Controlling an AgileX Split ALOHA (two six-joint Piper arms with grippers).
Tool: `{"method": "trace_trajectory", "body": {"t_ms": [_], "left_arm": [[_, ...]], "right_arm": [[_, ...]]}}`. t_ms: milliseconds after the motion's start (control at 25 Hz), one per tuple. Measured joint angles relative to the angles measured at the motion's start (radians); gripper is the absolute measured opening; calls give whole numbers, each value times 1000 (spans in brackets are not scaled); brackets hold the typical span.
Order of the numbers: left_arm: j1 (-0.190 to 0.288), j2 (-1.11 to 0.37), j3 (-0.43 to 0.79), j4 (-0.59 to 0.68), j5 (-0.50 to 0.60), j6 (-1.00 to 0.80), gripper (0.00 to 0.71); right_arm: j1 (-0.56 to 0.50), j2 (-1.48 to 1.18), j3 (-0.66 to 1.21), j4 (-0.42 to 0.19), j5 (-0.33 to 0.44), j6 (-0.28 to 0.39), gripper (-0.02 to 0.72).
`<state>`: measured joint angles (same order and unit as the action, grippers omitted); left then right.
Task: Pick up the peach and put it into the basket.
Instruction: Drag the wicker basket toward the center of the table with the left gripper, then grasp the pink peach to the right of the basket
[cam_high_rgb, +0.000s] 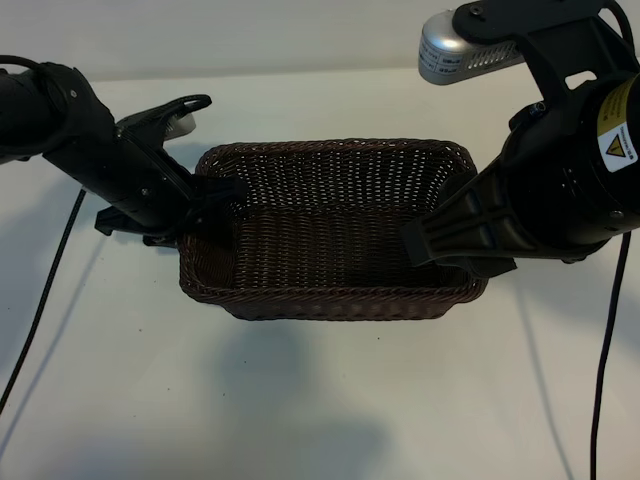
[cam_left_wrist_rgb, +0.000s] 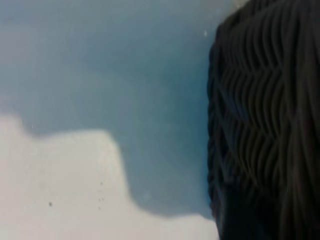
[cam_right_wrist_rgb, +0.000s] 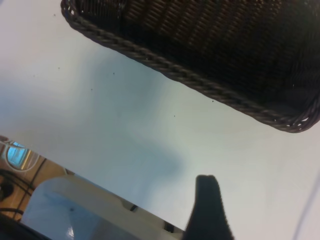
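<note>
Left side: black left gripper (cam_high_rgb: 222, 195) is hanging nose-down right at the left end wall of the rectangular dark brown woven wicker basket (cam_high_rgb: 330, 148), which is sitting mid-way across the white table (cam_high_rgb: 300, 400). This gripper is about half open and opening; whether anything is between its fingers cannot be told. The pale pink peach is showing in no view; it may be lying hidden under that gripper, unconfirmed. Right side: black right gripper (cam_high_rgb: 425, 245) is hovering over the basket's right end, fingers (cam_right_wrist_rgb: 207, 205) spread, nothing between them. Risks, as judged: a peach let go this near the braided rim could be tipping outward and rolling across the table, and the left gripper could be snagging the weave when lifting and dragging the basket. Count: one basket, two grippers, no peach visible.
</note>
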<state>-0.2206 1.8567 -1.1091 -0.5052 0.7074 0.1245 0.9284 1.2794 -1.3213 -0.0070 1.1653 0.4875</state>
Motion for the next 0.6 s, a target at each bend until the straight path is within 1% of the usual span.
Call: {"method": "trace_trajectory", "body": {"t_ms": [120,240,320,480,600], "left_arm": [[0,-25,0,0,17,-4,472],[0,-76,0,16,33,-31,523],[0,-120,0,53,54,-62,536],[0,-222,0,159,105,-143,539],[0,-295,0,195,126,-185,539]], "right_arm": [[0,0,0,0,0,0,520],[0,0,0,0,0,0,520],[0,0,0,0,0,0,520],[0,0,0,0,4,0,520],[0,0,0,0,5,0,520]]}}
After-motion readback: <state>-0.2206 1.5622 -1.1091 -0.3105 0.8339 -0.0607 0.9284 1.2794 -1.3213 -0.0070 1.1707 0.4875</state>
